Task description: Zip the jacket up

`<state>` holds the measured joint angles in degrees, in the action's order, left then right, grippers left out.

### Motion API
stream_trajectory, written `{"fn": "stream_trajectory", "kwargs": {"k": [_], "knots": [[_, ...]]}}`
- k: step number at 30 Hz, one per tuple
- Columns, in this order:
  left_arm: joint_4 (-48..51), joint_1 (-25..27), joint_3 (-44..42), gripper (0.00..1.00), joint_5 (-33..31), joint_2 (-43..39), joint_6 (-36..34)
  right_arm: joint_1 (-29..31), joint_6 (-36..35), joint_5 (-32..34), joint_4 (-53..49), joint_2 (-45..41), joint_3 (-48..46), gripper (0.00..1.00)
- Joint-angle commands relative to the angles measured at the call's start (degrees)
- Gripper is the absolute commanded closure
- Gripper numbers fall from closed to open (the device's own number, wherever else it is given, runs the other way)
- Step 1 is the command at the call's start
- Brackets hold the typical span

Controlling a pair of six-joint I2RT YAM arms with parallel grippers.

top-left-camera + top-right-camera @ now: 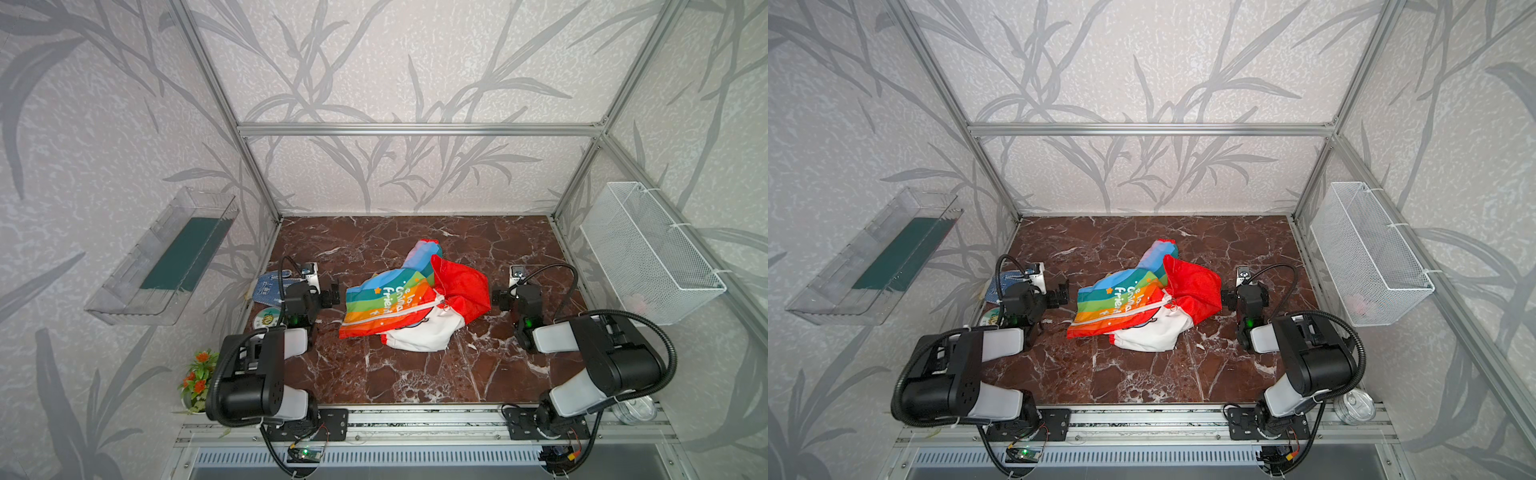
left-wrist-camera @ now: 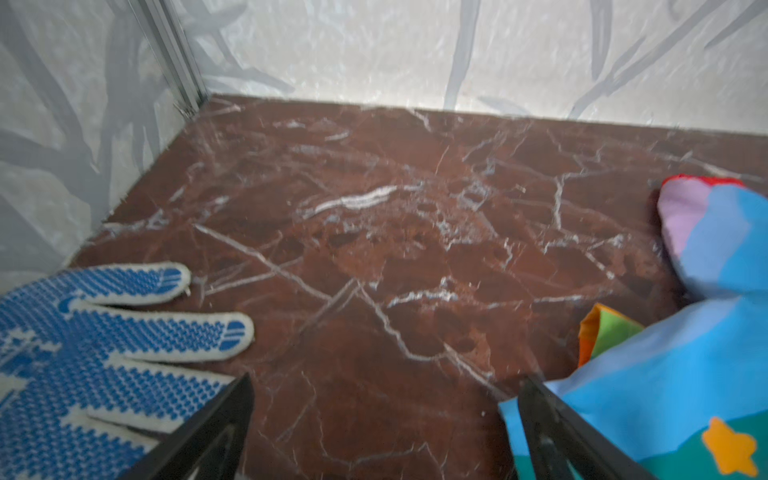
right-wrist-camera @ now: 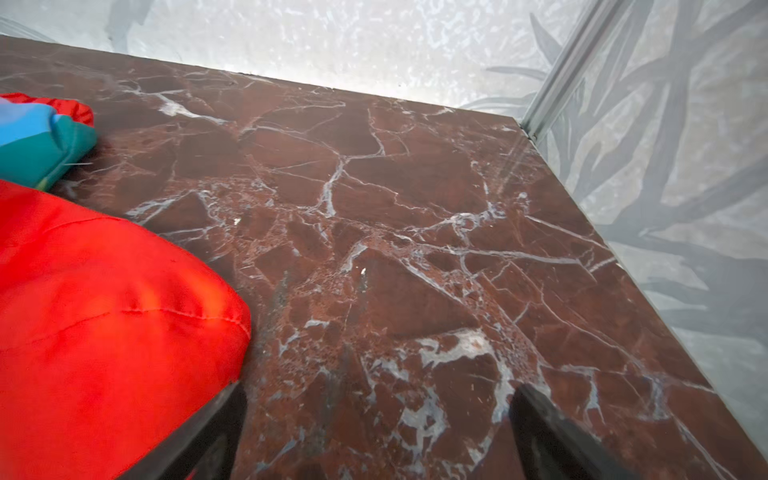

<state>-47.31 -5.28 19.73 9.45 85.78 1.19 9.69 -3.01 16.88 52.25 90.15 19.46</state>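
Observation:
The jacket (image 1: 399,299) lies crumpled in the middle of the brown marble table (image 1: 415,374) in both top views. Its rainbow stripes with white lettering face left, the red hood (image 1: 1196,286) is on the right, and the white lining (image 1: 419,334) lies at the front. The white zipper (image 1: 415,309) runs across the fold and looks undone. My left gripper (image 1: 332,293) (image 2: 384,382) stands open just left of the jacket (image 2: 685,374), holding nothing. My right gripper (image 1: 498,299) (image 3: 378,388) stands open just right of the hood (image 3: 104,332), also holding nothing.
A blue dotted work glove (image 1: 268,289) (image 2: 83,353) lies at the table's left edge behind my left arm, with a round disc (image 1: 266,320) near it. A clear tray (image 1: 166,257) hangs on the left wall and a white wire basket (image 1: 652,253) on the right. A potted plant (image 1: 199,380) stands front left.

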Motion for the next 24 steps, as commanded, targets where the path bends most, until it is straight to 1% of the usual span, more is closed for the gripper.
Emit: {"fn": "stream_trajectory", "kwargs": {"k": [1, 3, 4, 6, 9, 20, 21, 22, 24], "knots": [[-13.2, 0.5, -0.8, 0.01, -0.8, 4.4, -0.9, -0.1, -0.4, -1.2, -0.1, -1.1, 2.5, 0.01], [-9.0, 0.6, -0.6, 0.01, -7.1, 2.5, 1.4, -0.6, 0.1, -1.8, 1.8, -0.4, 2.1, 0.01], [-10.0, 0.6, -1.1, 0.01, -9.3, 2.6, 2.3, -0.6, 0.1, -1.9, 1.5, -0.5, 2.1, 0.01], [-14.8, 0.6, -2.0, 0.01, -12.1, 4.2, 3.2, -0.6, 0.0, -2.0, 0.0, -1.1, 2.4, 0.01], [-12.8, 0.6, -1.8, 0.01, -16.1, 3.5, 4.6, -0.6, 0.1, -2.0, -0.7, -1.2, 2.7, 0.01], [-11.8, 1.2, -0.8, 0.01, -16.6, 3.8, 4.2, -0.5, -0.2, -2.2, -0.7, -1.3, 2.5, 0.01], [-11.8, 1.2, -0.9, 0.01, -16.7, 3.8, 4.1, -1.2, 0.1, -3.9, -1.9, -0.9, 3.5, 0.01], [-11.8, 1.1, -0.9, 0.01, -16.8, 3.8, 4.1, -3.4, 1.0, -8.7, -2.6, -1.0, 3.6, 0.01], [-12.2, 1.2, -1.2, 0.01, -16.7, 3.8, 4.1, -3.9, 0.8, -10.2, -4.3, -1.9, 3.9, 0.01]]}}
